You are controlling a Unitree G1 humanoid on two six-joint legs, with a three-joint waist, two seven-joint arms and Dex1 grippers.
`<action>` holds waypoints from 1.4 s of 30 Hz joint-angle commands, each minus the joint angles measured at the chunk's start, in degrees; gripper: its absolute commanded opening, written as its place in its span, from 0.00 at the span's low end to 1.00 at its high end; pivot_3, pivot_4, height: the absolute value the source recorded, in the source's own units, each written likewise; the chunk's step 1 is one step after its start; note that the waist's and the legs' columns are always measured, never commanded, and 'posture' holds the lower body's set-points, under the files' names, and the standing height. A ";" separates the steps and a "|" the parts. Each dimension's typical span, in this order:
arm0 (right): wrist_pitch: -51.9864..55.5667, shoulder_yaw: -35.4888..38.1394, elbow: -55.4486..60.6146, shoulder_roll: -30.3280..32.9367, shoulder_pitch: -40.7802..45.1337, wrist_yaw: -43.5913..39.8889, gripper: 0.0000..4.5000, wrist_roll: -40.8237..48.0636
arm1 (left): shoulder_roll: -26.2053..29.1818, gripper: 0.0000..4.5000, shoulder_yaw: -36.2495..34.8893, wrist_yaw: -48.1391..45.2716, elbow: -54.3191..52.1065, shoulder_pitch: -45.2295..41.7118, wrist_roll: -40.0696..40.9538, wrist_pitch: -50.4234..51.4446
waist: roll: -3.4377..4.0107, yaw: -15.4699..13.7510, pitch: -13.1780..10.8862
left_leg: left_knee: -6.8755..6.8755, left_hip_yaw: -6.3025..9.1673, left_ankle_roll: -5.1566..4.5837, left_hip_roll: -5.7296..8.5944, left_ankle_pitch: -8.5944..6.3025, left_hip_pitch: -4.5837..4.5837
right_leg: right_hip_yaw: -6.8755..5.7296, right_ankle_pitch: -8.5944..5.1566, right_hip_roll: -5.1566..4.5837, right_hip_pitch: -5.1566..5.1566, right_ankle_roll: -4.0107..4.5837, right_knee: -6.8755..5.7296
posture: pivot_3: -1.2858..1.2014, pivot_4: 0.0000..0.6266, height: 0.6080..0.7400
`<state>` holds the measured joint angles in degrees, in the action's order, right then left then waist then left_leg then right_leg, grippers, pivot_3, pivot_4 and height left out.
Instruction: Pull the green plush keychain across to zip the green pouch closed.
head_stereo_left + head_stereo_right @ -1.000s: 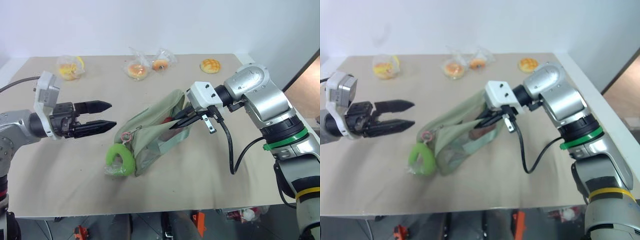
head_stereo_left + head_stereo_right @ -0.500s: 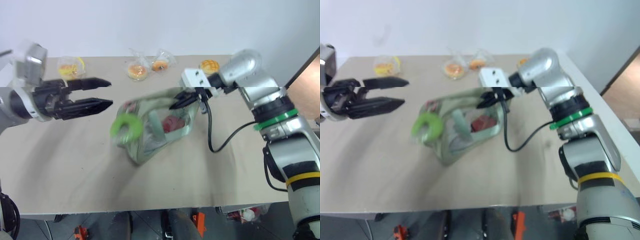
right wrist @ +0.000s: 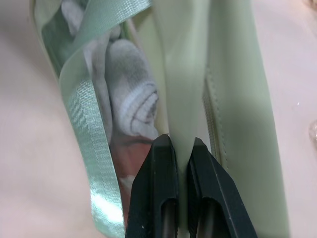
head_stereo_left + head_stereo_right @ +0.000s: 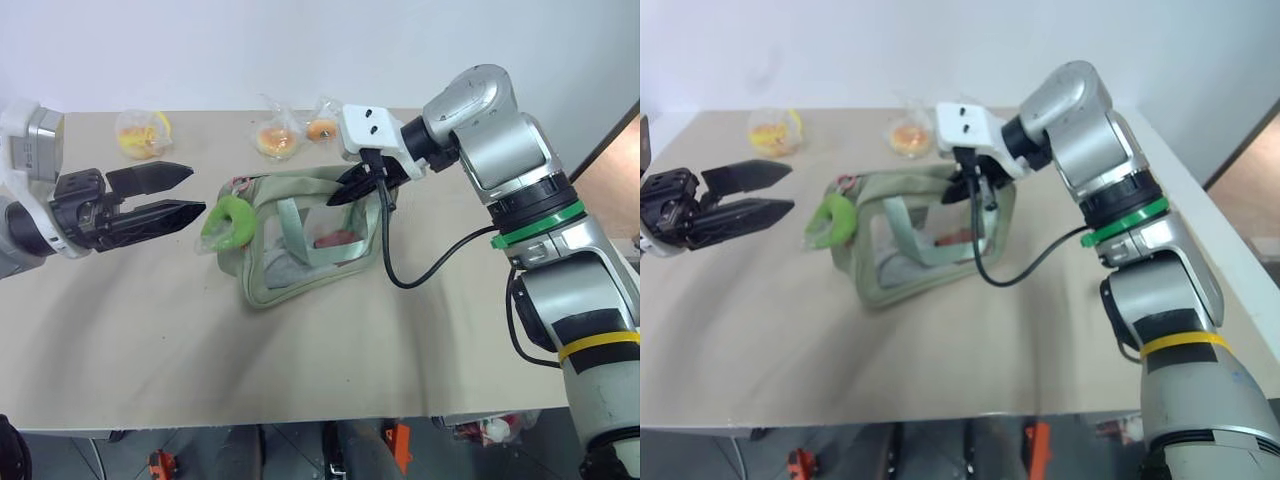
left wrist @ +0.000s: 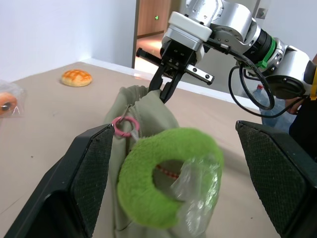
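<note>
Right gripper [image 4: 345, 196] is pinched tight on a fold of the green pouch [image 4: 300, 240] at its far end, fabric squeezed between both fingertips [image 3: 163, 153] in the right wrist view. Judgement: that pinch anchors the pouch so a pull on the zipper has something to work against. The pouch sits mid-table [image 4: 120, 330], held up at the pinched end, clear window side facing the camera, webbing strap [image 4: 293, 228] draped over it, rolled whitish cloth and something red inside. The green plush keychain [image 4: 227, 222] hangs at the pouch's opposite end, on a small pink ring [image 5: 123, 124] at the zipper line, with a bit of clear plastic wrap on it. Left gripper [image 4: 190, 193] is spread wide, fingers level and aimed at the plush, tips just beside it, not touching. Likely lined up to close on the plush, nothing held yet. Wrapped buns [image 4: 278, 138] sit at the back edge, well apart from the pouch.
</note>
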<state>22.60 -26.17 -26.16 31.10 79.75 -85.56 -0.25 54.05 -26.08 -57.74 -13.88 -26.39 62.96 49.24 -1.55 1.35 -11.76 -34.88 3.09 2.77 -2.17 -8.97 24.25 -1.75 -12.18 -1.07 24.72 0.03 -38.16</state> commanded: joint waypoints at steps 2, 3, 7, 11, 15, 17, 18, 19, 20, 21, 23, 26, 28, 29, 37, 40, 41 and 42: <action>8.11 2.83 -0.80 -5.59 3.81 5.88 0.02 0.27 | 1.62 0.91 -3.78 0.01 -0.08 0.43 0.15 -1.10 | 0.00 0.38 0.00 | 0.00 -0.08 0.00 -0.11 0.00 0.00 | 0.02 0.09 0.07 0.10 0.11 0.00 | 0.52 0.24 1.00; 9.46 3.06 -1.97 -7.09 4.49 7.25 0.02 0.24 | 2.04 0.91 -4.36 -0.09 0.05 0.67 -0.05 -1.12 | 0.00 0.55 0.00 | 0.00 -0.14 0.00 -0.20 0.01 0.01 | 0.05 0.13 0.13 0.14 0.15 -0.02 | 0.52 0.24 1.00; 14.70 4.85 -5.91 -10.85 7.60 9.29 0.02 2.02 | 3.74 0.91 -6.36 -0.32 0.17 2.08 -0.50 -1.15 | 0.00 0.66 0.00 | 0.02 -0.22 0.00 -0.54 0.01 0.06 | 0.13 0.20 0.53 0.31 0.35 -0.04 | 0.52 0.24 1.00; 19.76 6.40 -5.70 -11.96 9.72 7.29 0.02 4.77 | 4.58 0.91 -8.09 -0.27 0.55 3.39 -0.65 -1.24 | 0.00 0.66 0.00 | 0.13 -0.22 0.00 -0.61 0.01 0.12 | 0.15 0.16 0.64 0.41 0.44 -0.04 | 0.52 0.24 1.00; 25.82 6.96 -1.38 -12.07 9.69 4.44 0.02 8.55 | 4.90 0.91 -9.93 0.15 0.53 4.79 -0.70 -1.21 | 0.00 0.66 0.00 | 0.24 -0.30 0.00 -0.63 0.01 0.15 | 0.23 0.14 0.67 0.51 0.48 -0.03 | 0.52 0.24 1.00; 28.68 5.83 4.37 -11.27 6.51 2.86 0.02 10.68 | 5.34 0.91 -11.41 -0.06 2.07 6.54 -2.34 -1.84 | 0.00 0.75 0.00 | 0.28 -0.34 0.00 -0.66 0.00 0.19 | 0.26 0.12 0.70 0.57 0.50 -0.03 | 0.52 0.24 1.00; 29.67 5.25 6.81 -10.80 4.99 2.57 0.02 11.34 | 5.57 0.91 -12.19 -0.38 3.08 7.38 -3.25 -2.31 | 0.00 0.80 0.00 | 0.31 -0.37 0.00 -0.68 0.00 0.18 | 0.27 0.11 0.71 0.58 0.52 -0.03 | 0.52 0.24 1.00; 30.81 4.77 8.77 -10.51 3.75 2.55 0.02 11.97 | 5.81 0.91 -12.89 -0.49 4.37 7.93 -3.94 -2.60 | 0.00 0.81 0.00 | 0.34 -0.37 -0.01 -0.70 0.00 0.17 | 0.27 0.08 0.74 0.58 0.54 -0.03 | 0.52 0.24 1.00; 31.37 4.28 10.33 -10.23 2.70 2.80 0.02 12.21 | 6.02 0.91 -13.43 -0.54 5.44 8.23 -4.39 -2.84 | 0.00 0.80 0.00 | 0.34 -0.37 -0.01 -0.72 -0.01 0.16 | 0.27 0.06 0.77 0.58 0.56 -0.04 | 0.52 0.24 1.00; 31.55 3.69 11.81 -9.93 1.60 3.09 0.02 12.28 | 6.30 0.91 -14.00 -0.82 6.47 8.48 -4.65 -2.93 | -0.01 0.80 0.00 | 0.34 -0.36 -0.01 -0.75 -0.01 0.17 | 0.25 0.06 0.80 0.59 0.57 -0.04 | 0.52 0.24 1.00; 32.41 3.09 12.61 -9.95 0.70 4.25 0.02 12.32 | 6.63 0.91 -14.73 -1.13 7.75 8.38 -4.77 -2.99 | -0.01 0.81 0.00 | 0.34 -0.35 -0.01 -0.79 -0.01 0.17 | 0.21 0.07 0.82 0.60 0.60 -0.04 | 0.52 0.24 1.00; 31.89 2.58 12.32 -9.44 0.62 4.98 0.02 12.19 | 7.02 0.91 -15.03 -1.21 8.87 7.61 -4.31 -2.79 | -0.01 0.96 0.00 | 0.31 -0.37 -0.01 -0.79 0.00 0.14 | 0.21 0.15 0.81 0.60 0.65 -0.04 | 0.52 0.24 1.00; 30.65 2.84 10.72 -8.73 1.71 4.93 0.02 12.06 | 7.05 0.91 -14.85 -1.21 9.16 7.19 -4.15 -2.70 | -0.01 0.99 0.01 | 0.30 -0.37 0.00 -0.80 0.00 0.13 | 0.21 0.19 0.81 0.58 0.64 -0.04 | 0.52 0.24 1.00; 29.84 2.99 9.54 -8.32 2.56 4.89 0.02 11.75 | 7.01 0.91 -14.72 -1.24 9.29 7.02 -4.11 -2.63 | -0.01 0.98 0.01 | 0.29 -0.37 0.00 -0.80 0.01 0.13 | 0.21 0.20 0.81 0.58 0.63 -0.04 | 0.52 0.24 1.00; 26.51 2.84 4.53 -4.28 8.18 1.98 0.02 11.18 | 5.91 0.91 -11.99 -1.34 10.76 5.39 -4.92 -3.09 | -0.01 1.01 0.01 | 0.30 -0.43 0.01 -0.80 0.01 0.15 | 0.23 0.17 0.81 0.61 0.65 -0.02 | 0.52 0.24 1.00; 26.45 2.25 5.58 -3.05 8.15 1.03 0.02 11.04 | 5.41 0.91 -11.21 -1.56 11.24 4.93 -5.30 -3.38 | -0.01 1.06 0.00 | 0.33 -0.45 0.01 -0.80 0.01 0.15 | 0.25 0.16 0.81 0.63 0.67 -0.02 | 0.52 0.24 1.00; 26.53 2.15 5.83 -2.88 8.10 0.92 0.02 11.05 | 5.29 0.91 -10.91 -1.63 11.51 4.71 -5.49 -3.54 | -0.01 1.09 0.00 | 0.34 -0.46 0.01 -0.80 0.01 0.15 | 0.26 0.15 0.82 0.64 0.67 -0.03 | 0.52 0.24 1.00; 26.61 2.10 6.08 -2.78 8.03 0.90 0.02 11.08 | 5.21 0.91 -10.76 -1.67 11.72 4.54 -5.55 -3.59 | -0.01 1.20 0.00 | 0.34 -0.46 0.01 -0.82 0.01 0.16 | 0.26 0.16 0.83 0.66 0.67 -0.03 | 0.52 0.24 1.00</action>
<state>49.87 -24.90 -22.57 27.84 85.59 -83.91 10.65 58.99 -35.85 -59.15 -2.52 -20.71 57.44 47.06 -1.56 2.55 -11.76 -34.54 2.63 2.78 -3.01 -8.97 24.41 -1.48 -12.02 -0.21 25.39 0.70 -38.19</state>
